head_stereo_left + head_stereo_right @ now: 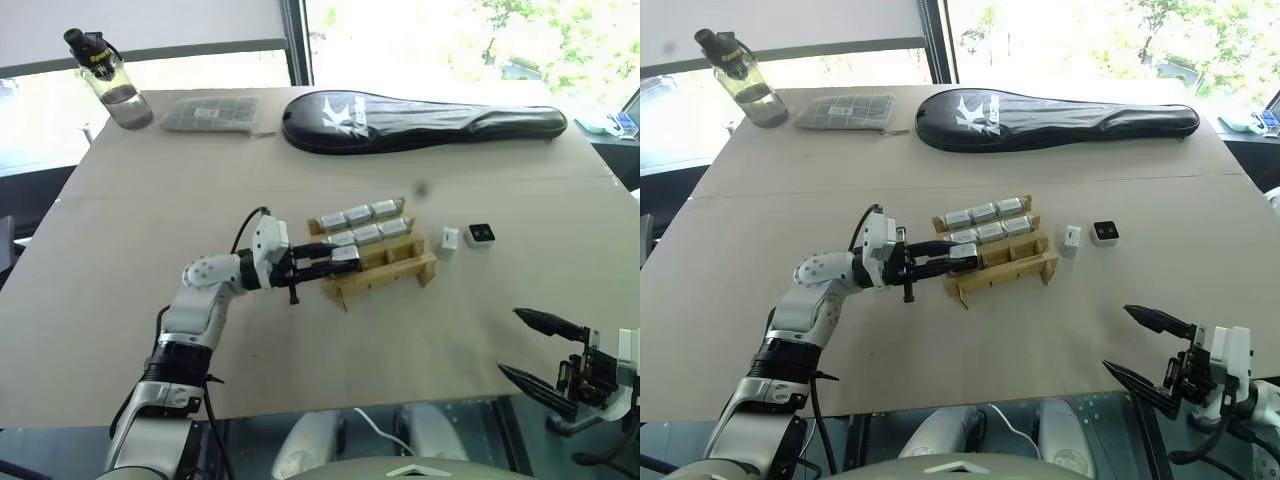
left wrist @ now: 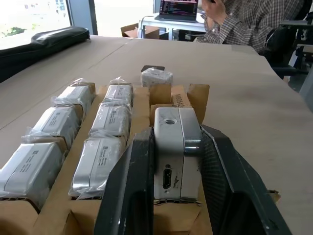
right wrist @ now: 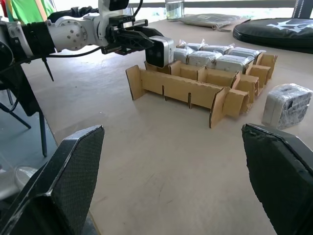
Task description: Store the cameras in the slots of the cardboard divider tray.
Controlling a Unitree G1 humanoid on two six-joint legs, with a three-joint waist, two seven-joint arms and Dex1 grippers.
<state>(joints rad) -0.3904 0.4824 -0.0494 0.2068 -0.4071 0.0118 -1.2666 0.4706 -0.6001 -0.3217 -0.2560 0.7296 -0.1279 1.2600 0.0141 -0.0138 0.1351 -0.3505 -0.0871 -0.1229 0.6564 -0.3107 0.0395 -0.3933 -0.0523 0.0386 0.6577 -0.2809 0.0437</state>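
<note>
Head views: we list the cardboard divider tray (image 1: 385, 262) mid-table, its two far rows filled with six wrapped cameras (image 1: 358, 216), the near row empty; the left gripper (image 1: 335, 262) is clamped on a seventh camera (image 1: 345, 258) above the tray's near-left corner; two more cameras, one wrapped (image 1: 450, 239) and one bare (image 1: 481, 234), lie just right of the tray; the right gripper (image 1: 535, 350) waits well apart near the table edge, fingers spread and empty. Left wrist view: we record the held camera (image 2: 176, 147) pinched between both pads, over the near row, beside the filled slots. Risk, in our judgement: if it descends off-centre it could catch a cardboard strip (image 2: 178, 100) and fold or shove the light tray. Right wrist view: we note the near row's walls (image 3: 190, 88) standing thin and loosely slotted, the camera (image 3: 160, 51) raised above their left end. Risk: a tilted release could leave it wedged across a divider, or nudge the wrapped neighbours (image 3: 205, 58).
</note>
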